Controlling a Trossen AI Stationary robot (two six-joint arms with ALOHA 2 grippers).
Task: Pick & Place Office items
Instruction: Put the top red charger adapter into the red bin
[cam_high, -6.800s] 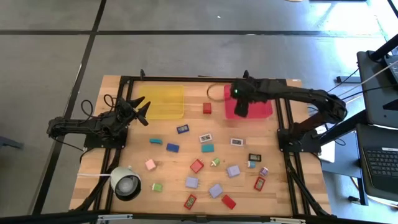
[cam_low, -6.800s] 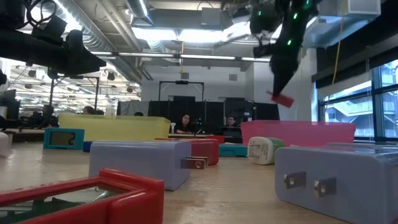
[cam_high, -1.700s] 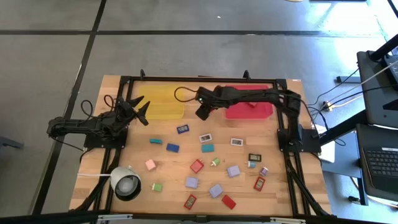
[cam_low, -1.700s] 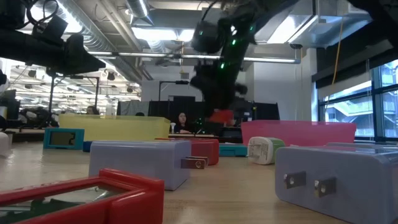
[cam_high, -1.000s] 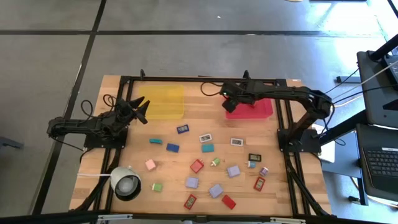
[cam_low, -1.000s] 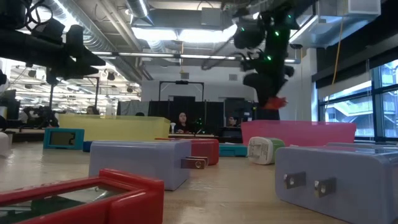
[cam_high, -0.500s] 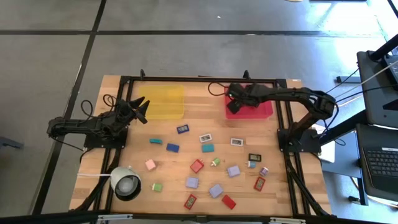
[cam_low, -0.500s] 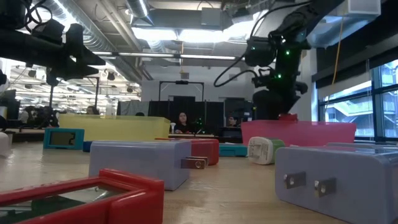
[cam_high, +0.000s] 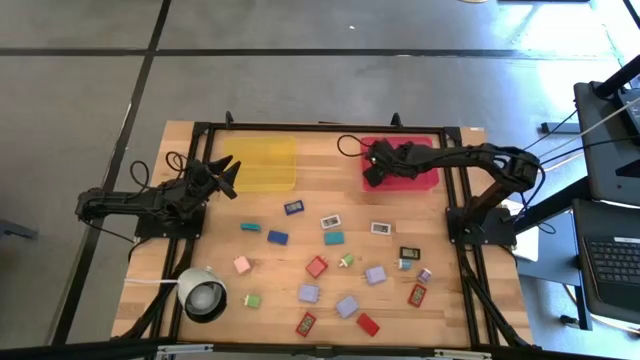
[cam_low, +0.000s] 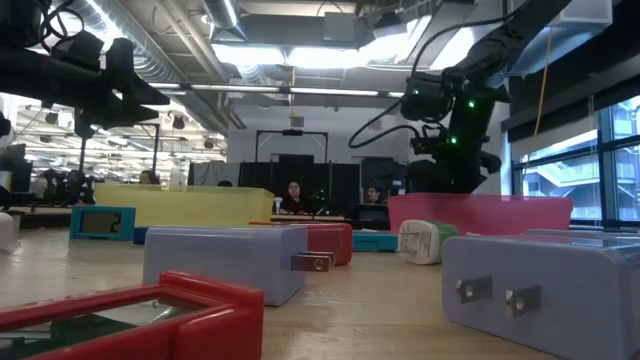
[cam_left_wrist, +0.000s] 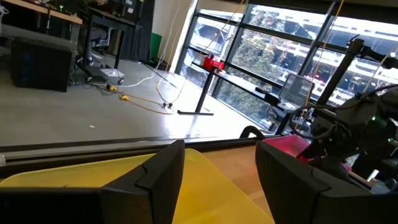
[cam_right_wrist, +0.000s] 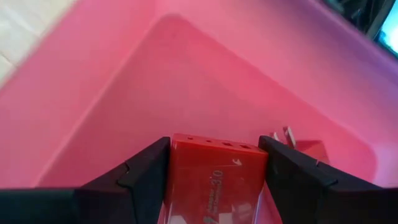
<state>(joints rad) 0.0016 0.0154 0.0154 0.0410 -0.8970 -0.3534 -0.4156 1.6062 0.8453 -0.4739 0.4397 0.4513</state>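
My right gripper reaches down into the red tray at the table's far right and is shut on a red block. In the low view the tray's pink wall hides its fingertips. A second red item with metal prongs lies on the tray's floor. My left gripper waits open and level beside the yellow tray, touching nothing. Several small coloured office items lie flat across the middle and near part of the table. My right gripper pinches the red block by its two opposite sides between its two fingers. The fingers slant down into the tray from above and run along the block. The block's far end points at the tray floor; whether it touches the floor I cannot tell.
A white round cylinder with a dark centre stands at the near left. A black frame borders the table. Bare wood lies between the two trays.
My right gripper has gone down into the red tray with the red block, drifting slightly toward the table's near side and turning noticeably. In the low view it has sunk from above the tray's rim to behind its wall.
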